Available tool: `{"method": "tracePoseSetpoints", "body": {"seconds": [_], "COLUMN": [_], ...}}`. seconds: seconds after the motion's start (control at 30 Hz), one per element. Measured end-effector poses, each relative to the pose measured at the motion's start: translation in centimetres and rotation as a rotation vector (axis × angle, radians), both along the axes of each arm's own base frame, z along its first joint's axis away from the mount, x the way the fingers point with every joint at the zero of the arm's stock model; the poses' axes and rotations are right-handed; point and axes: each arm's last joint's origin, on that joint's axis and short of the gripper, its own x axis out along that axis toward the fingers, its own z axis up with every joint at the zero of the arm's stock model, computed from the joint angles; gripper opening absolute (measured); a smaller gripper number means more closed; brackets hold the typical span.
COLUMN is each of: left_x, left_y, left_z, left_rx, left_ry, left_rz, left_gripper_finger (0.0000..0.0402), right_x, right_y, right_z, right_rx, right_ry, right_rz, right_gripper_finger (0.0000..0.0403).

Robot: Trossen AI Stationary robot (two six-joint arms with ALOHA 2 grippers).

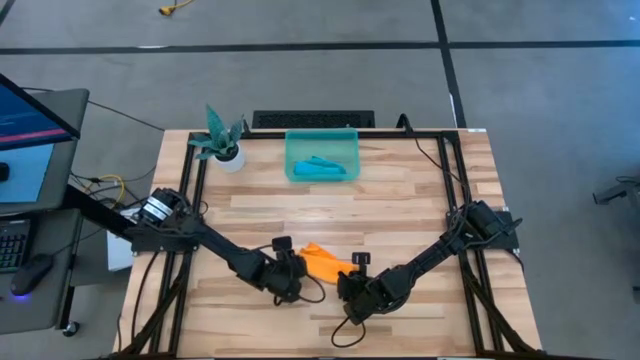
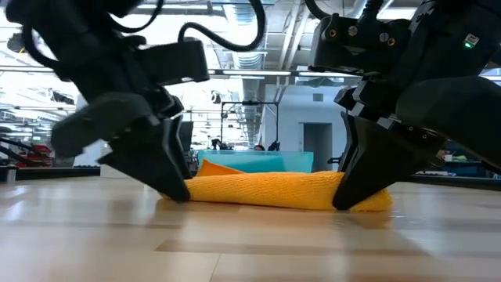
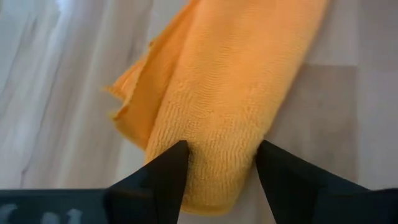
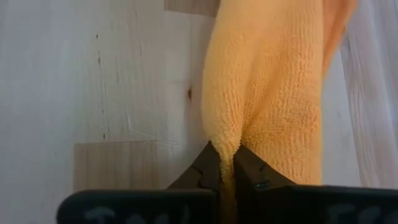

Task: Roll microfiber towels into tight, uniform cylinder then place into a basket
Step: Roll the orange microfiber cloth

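Observation:
The orange-yellow towel (image 1: 325, 262) lies folded into a loose, flattish strip on the wooden table, near its front edge. A loose flap (image 3: 130, 102) sticks out at the strip's left end. My left gripper (image 3: 221, 155) is open, and its fingers straddle that left end. My right gripper (image 4: 225, 158) is shut on the strip's right end. At the far middle of the table stands the teal basket (image 1: 295, 150). A rolled teal-blue towel (image 1: 325, 167) lies inside it. My left gripper's open fingers (image 3: 171, 171) slant down from the table's left. They stand astride the strip's left end (image 3: 217, 180), one against each side of it. The strip lies on the table. My right gripper pinches a raised ridge of cloth (image 4: 225, 140) at the strip's right end between its two shut fingertips. It slants down from the table's right. How many layers it has, I cannot tell. That end lies on the table too.
A white pot with a teal plant (image 1: 222, 140) stands at the far left of the table. Dark frame rails (image 1: 196, 200) run along both sides. Bare wood lies between the strip and the basket.

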Motion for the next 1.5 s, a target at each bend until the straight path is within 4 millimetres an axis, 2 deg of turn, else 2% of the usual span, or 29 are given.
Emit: {"method": "tracePoseSetpoints", "body": {"seconds": [0.27, 0.53, 0.67, 0.83, 1.1, 1.3, 1.5], "left_x": [0.6, 0.6, 1.0, 1.3, 1.5, 1.9, 1.6], "left_y": [1.5, 1.3, 0.8, 0.0, -0.8, -1.6, -1.1], "left_z": [-0.1, 0.0, 0.7, 2.1, 3.9, 5.1, 4.9], "left_rx": [-0.022, -0.116, -0.237, -0.403, -0.622, -0.832, -0.872], "left_ry": [0.015, 0.052, 0.090, 0.223, 0.388, 0.477, 0.530], "left_rz": [0.045, 0.028, 0.053, 0.077, 0.103, 0.088, 0.159], "left_gripper_finger": [0.0105, 0.0012, 0.0013, 0.0026, 0.0017, 0.0019, 0.0019], "right_x": [0.0, 0.1, 0.8, 1.4, 2.0, 2.7, 2.6], "right_y": [0.2, 0.3, 0.9, 1.8, 2.5, 4.3, 5.8], "right_z": [0.0, 0.2, 0.8, 1.7, 2.5, 4.2, 5.2], "right_rx": [0.006, 0.014, 0.068, 0.194, 0.325, 0.444, 0.506], "right_ry": [-0.008, -0.010, -0.019, 0.005, 0.027, 0.009, -0.022], "right_rz": [0.010, 0.013, 0.024, 0.051, 0.049, 0.113, 0.149], "right_gripper_finger": [0.0029, 0.0032, 0.0028, 0.0028, 0.0026, 0.0028, 0.0026]}}
